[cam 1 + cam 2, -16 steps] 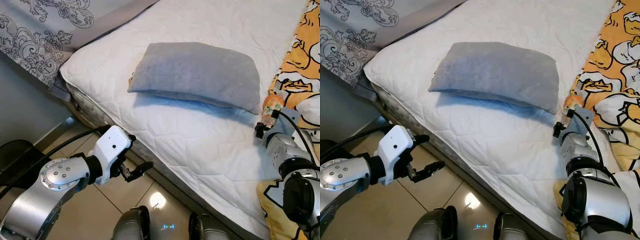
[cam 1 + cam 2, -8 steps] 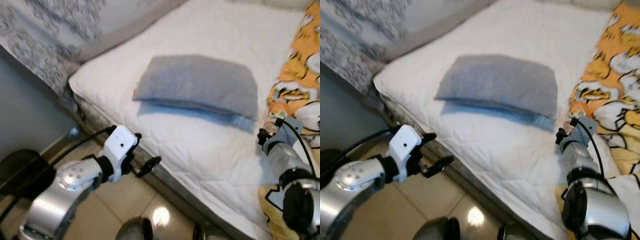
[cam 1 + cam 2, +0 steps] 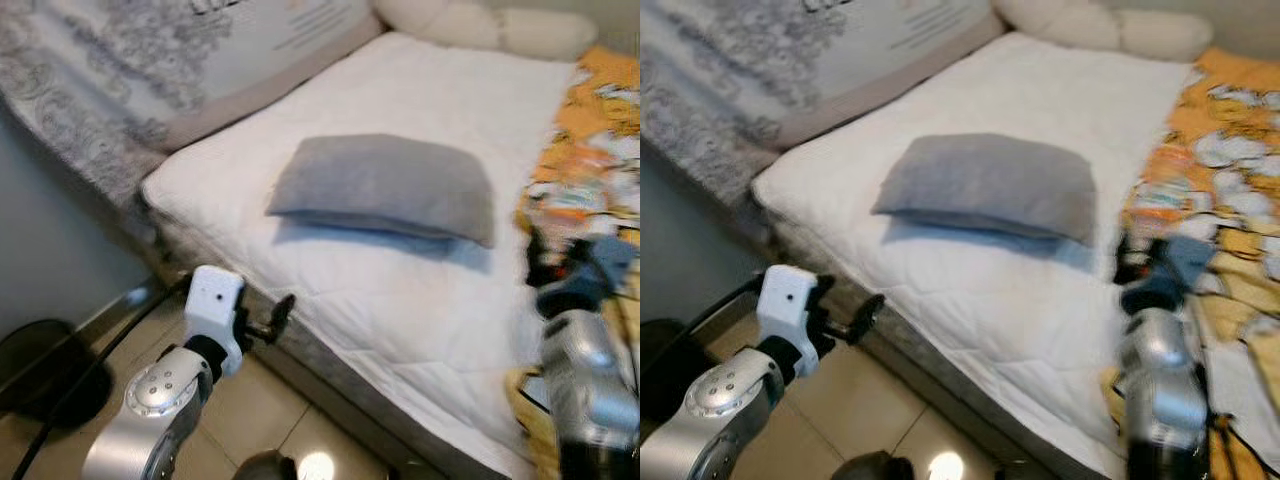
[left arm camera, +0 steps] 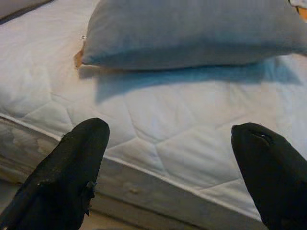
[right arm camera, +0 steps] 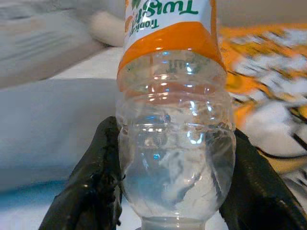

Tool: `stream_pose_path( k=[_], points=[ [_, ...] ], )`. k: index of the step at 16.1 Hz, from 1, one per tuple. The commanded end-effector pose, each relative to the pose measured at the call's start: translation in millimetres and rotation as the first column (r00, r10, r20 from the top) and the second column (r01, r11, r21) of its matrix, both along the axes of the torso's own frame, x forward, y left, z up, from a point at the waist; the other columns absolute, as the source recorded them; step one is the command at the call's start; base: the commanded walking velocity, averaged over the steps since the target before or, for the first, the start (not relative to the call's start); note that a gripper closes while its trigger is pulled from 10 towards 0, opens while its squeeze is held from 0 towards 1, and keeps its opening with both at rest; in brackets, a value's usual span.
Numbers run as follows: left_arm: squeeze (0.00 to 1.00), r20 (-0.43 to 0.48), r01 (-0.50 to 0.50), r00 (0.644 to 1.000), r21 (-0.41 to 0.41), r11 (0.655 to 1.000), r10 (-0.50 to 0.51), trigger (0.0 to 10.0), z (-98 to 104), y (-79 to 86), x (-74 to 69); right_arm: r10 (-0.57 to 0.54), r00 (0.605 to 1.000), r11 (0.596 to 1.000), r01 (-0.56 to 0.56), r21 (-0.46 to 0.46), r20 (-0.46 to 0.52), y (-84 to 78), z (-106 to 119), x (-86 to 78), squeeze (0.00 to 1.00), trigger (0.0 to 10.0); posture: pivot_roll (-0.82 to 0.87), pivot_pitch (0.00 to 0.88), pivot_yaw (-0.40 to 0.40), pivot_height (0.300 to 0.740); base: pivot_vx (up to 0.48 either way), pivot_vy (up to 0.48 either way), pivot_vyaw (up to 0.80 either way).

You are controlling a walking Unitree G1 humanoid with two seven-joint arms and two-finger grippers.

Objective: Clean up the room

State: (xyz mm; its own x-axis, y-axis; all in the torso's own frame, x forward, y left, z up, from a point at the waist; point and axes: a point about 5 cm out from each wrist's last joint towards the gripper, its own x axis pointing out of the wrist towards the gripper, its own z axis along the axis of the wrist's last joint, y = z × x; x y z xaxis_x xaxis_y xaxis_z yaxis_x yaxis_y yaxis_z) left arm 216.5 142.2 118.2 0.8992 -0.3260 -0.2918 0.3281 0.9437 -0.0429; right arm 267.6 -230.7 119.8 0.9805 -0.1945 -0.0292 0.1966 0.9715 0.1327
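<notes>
Clear plastic bottle with orange label (image 5: 173,124) sits clamped between the right gripper (image 5: 175,191) fingers at right of frame, over the orange patterned blanket. Left gripper (image 4: 177,167) spread wide, empty, lower left. Risk: smooth bottle slipping mid-walk, views blurred

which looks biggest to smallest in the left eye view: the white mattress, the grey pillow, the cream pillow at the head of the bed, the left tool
1. white mattress
2. grey pillow
3. cream pillow, partly cut off by the frame edge, so its full size is unsure
4. left tool, smallest even though it sits nearest the camera
</notes>
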Motion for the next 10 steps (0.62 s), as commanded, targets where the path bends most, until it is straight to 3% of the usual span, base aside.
stream_pose_path(
  k=[1, 2, 3, 5, 6, 8, 10],
  points=[
    [0.00, 0.010, -0.042, 0.999, 0.023, 0.999, 0.041, 10.0, 0, 6.3, 0.2, 0.083, 0.996, 0.996, -0.082, -0.022, 0.013, 16.3, 7, -1.2, 0.00, 10.0, -0.05, 0.000, 0.055, 0.740, 0.000, 0.000, 0.00],
    [0.00, 0.021, -0.069, 0.997, 0.031, 0.997, 0.069, 10.0, 0, 7.4, 0.6, 0.150, 0.989, 0.988, -0.150, -0.028, 0.006, 33.9, 7, -13.3, 0.00, 10.0, -0.04, 0.000, 0.045, 0.740, 0.000, 0.000, 0.80],
    [0.00, 0.043, -0.098, 0.995, 0.058, 0.994, 0.095, 10.0, 2, 8.8, 1.7, 0.156, 0.987, 0.988, -0.156, -0.003, -0.033, 41.2, 1, -20.8, 0.00, 10.0, -0.04, 0.000, 0.043, 0.740, 0.000, 0.000, 0.80],
    [0.00, 0.135, -0.179, 0.978, 0.154, 0.972, 0.159, 10.0, 8, 17.8, 5.7, 0.215, 0.975, 0.976, -0.216, -0.002, -0.057, 56.3, 2, -26.4, 0.00, 10.0, -0.04, 0.000, 0.049, 0.740, 0.000, 0.000, 0.80],
    [0.00, 0.135, -0.199, 0.975, 0.168, 0.965, 0.177, 10.0, 7, 22.0, 6.4, 0.261, 0.963, 0.965, -0.263, -0.017, -0.072, 64.2, 1, -27.7, 0.00, 10.0, -0.04, 0.000, 0.046, 0.740, 0.000, 0.000, 0.80],
    [0.00, 0.150, -0.203, 0.974, 0.222, 0.954, 0.172, 10.0, 7, 27.0, 7.5, 0.292, 0.952, 0.955, -0.295, -0.018, -0.096, 71.9, -4, -26.7, 0.00, 10.0, 0.00, 0.000, 0.039, 0.740, 0.000, 0.000, 0.80],
    [0.00, 0.156, -0.208, 0.972, 0.226, 0.951, 0.176, 10.0, 9, 32.3, 9.8, 0.283, 0.952, 0.959, -0.282, 0.018, -0.119, 76.7, -11, -27.3, 0.00, 10.0, 0.01, 0.000, 0.053, 0.740, 0.000, 0.000, 0.80]
  ],
)
